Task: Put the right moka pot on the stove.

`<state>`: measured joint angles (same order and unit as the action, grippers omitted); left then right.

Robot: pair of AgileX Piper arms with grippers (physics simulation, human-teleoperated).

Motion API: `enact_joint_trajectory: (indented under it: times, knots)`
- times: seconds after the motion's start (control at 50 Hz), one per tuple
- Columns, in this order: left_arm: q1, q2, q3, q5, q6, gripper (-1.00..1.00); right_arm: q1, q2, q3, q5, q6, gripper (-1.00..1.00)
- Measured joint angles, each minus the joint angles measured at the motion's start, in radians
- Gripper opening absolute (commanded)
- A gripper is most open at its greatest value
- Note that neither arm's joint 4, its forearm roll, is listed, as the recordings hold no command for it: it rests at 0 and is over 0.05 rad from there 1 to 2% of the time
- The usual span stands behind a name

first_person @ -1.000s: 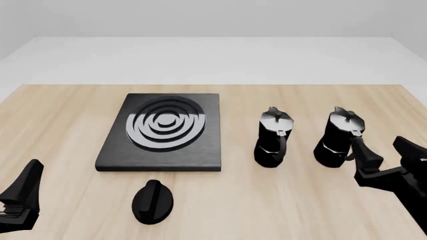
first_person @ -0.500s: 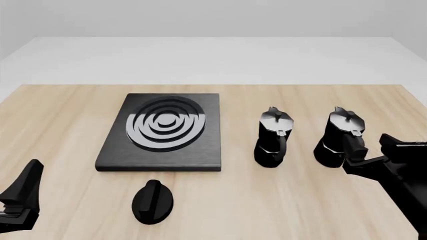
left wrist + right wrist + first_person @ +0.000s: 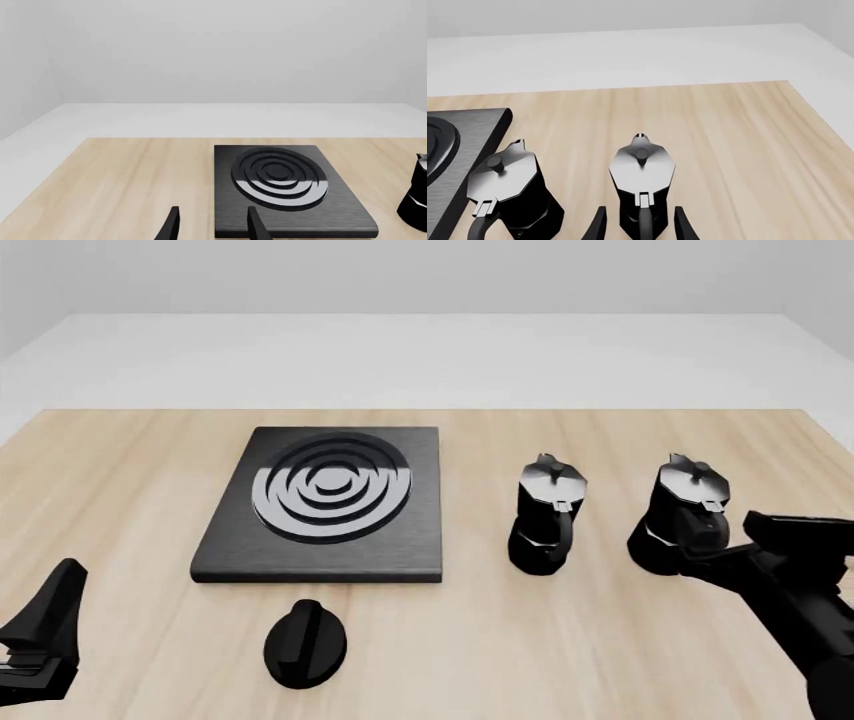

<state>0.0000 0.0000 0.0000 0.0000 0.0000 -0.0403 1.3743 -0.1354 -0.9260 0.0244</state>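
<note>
Risk lies in the grasp: the right gripper (image 3: 731, 533) is held open with its fingers flanking the handle of the right moka pot (image 3: 681, 512), which stands upright at the right of the table, well apart from the stove (image 3: 324, 506). If closed off-centre, the pot could be tipped against the second pot (image 3: 546, 513) just beside it. The left gripper (image 3: 210, 229) is parked open.

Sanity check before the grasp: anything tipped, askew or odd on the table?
Nothing stands out. Both moka pots stand upright, the stove lies flat and square, the knob sits in front of it. The right tool is open, straddling the right pot's handle.
</note>
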Motion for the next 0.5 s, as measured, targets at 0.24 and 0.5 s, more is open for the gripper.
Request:
enact_joint_trajectory:
  times: [0.24,0.5]
  knots:
    - [0.000,0.000,0.000,0.000,0.000,1.00,-0.010,0.071,-0.022,-0.026,-0.003,1.00]
    - [0.000,0.000,0.000,0.000,0.000,1.00,-0.023,0.148,-0.048,-0.049,-0.012,1.00]
